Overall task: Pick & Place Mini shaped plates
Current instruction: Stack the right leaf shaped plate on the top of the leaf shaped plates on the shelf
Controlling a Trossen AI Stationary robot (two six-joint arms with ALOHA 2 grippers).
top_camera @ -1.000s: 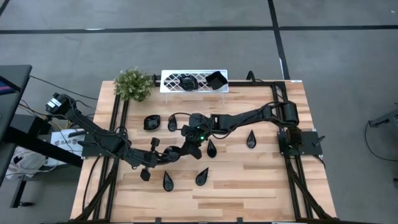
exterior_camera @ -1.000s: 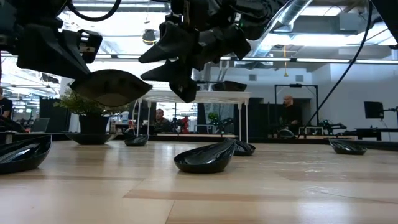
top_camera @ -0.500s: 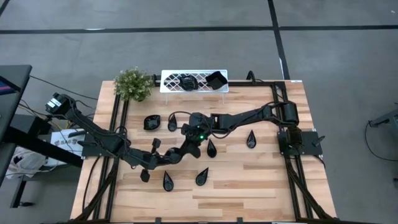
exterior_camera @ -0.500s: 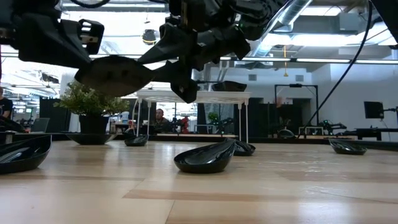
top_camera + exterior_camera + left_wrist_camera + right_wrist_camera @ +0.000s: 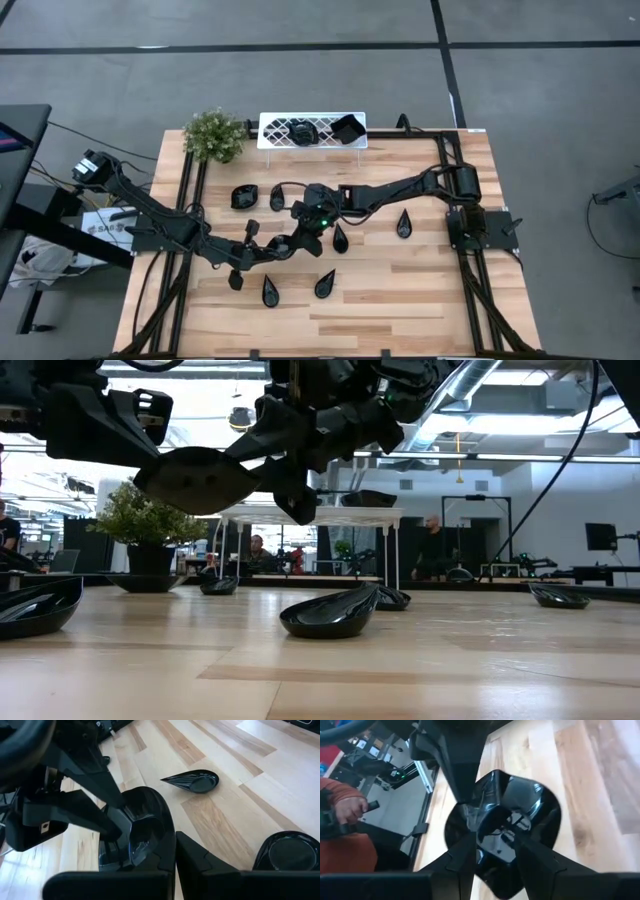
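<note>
Above mid-bench, left gripper (image 5: 262,247) fingers pinch a black mini plate (image 5: 197,478) for the right gripper's (image 5: 303,232) parted fingers; two plates fill the white tray (image 5: 275,140), seven remain.

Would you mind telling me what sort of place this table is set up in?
Probably a robotics lab or open workshop: the wooden table stands on a grey floor, and beyond it the low view shows seated people, more workbenches and ceiling strip lights.

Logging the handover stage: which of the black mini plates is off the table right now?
The plate at mid-table, held in the air by the left gripper, with the right gripper open around it. The other plates rest on the wood or the white tray.
</note>
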